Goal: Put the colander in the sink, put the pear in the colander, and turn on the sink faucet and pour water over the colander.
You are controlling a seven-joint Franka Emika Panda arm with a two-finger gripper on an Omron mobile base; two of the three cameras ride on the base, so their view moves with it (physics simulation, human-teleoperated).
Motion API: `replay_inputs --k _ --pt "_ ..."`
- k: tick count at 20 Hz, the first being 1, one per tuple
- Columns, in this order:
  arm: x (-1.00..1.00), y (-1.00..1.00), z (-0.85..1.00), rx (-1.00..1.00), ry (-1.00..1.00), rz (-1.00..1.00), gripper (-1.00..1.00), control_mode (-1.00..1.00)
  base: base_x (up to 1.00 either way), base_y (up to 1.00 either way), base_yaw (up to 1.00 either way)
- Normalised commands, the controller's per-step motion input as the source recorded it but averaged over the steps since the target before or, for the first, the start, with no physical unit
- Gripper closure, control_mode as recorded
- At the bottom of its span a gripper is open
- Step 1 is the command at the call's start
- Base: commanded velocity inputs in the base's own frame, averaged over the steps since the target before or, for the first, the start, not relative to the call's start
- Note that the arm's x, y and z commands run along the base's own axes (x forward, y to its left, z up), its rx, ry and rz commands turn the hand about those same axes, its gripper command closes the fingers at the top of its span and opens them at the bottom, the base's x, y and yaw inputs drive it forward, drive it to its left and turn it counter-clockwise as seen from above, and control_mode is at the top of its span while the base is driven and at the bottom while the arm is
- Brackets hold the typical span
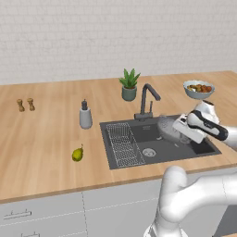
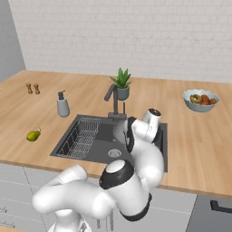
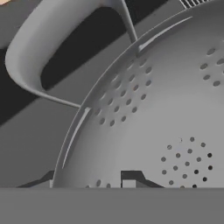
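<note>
- The wooden counter (image 1: 46,139) is running the full width in front of me, with the white brick wall behind it and pale drawer fronts below.
- The sink (image 1: 203,149) is sitting as a dark grey basin sunk into the counter, with its wire grid rack (image 1: 122,144) lying in the left part and the round drain (image 1: 148,152) showing beside the rack.
- I am reaching my arm over the right part of the sink, and my end effector (image 1: 178,128) is sitting at the colander's rim.
- The colander (image 1: 169,129) is hanging tilted over the right half of the basin; in the hand view its holed inner wall (image 3: 175,131) is close up and its loop handle (image 3: 52,39) is sticking out above the dark basin.
- My end effector is clamping on the colander's rim, one dark fingertip (image 3: 131,178) showing against the metal inside.
- The sink faucet (image 1: 147,99) is standing at the back edge of the sink, its bent spout pointing towards the right.
- The blue-grey fruit bowl (image 1: 198,89) is sitting on the counter behind and to the right of the sink.
- The potted plant (image 1: 129,84) is standing just behind the faucet.
- The soap dispenser (image 1: 85,115) is standing left of the sink.
- The pear (image 1: 77,153) is lying on the counter, well left of the sink, near the front edge.
- Two small wooden shakers (image 1: 25,104) are standing far to the left.
</note>
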Motion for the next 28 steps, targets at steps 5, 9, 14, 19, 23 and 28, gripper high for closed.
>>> replay_inputs --k 5,9,14,19,23,28 --pt "0.29 0.12 -0.51 0.00 -0.02 0.00 1.00 -1.00 0.00 0.00 0.00" --pt "0.24 0.04 -0.42 0.00 -0.03 0.00 1.00 -1.00 0.00 0.00 0.00" --pt "0.11 0.14 -0.38 -0.02 -0.02 0.01 1.00 -1.00 0.00 0.00 0.00" --pt "0.01 0.22 -0.33 -0.03 -0.01 0.03 1.00 -1.00 0.00 0.00 0.00" --pt "0.00 0.25 -0.17 -0.04 -0.01 0.04 1.00 -1.00 0.00 0.00 0.00" --pt "-0.03 0.20 0.00 -0.04 -0.05 0.06 1.00 -1.00 0.00 0.00 0.00"
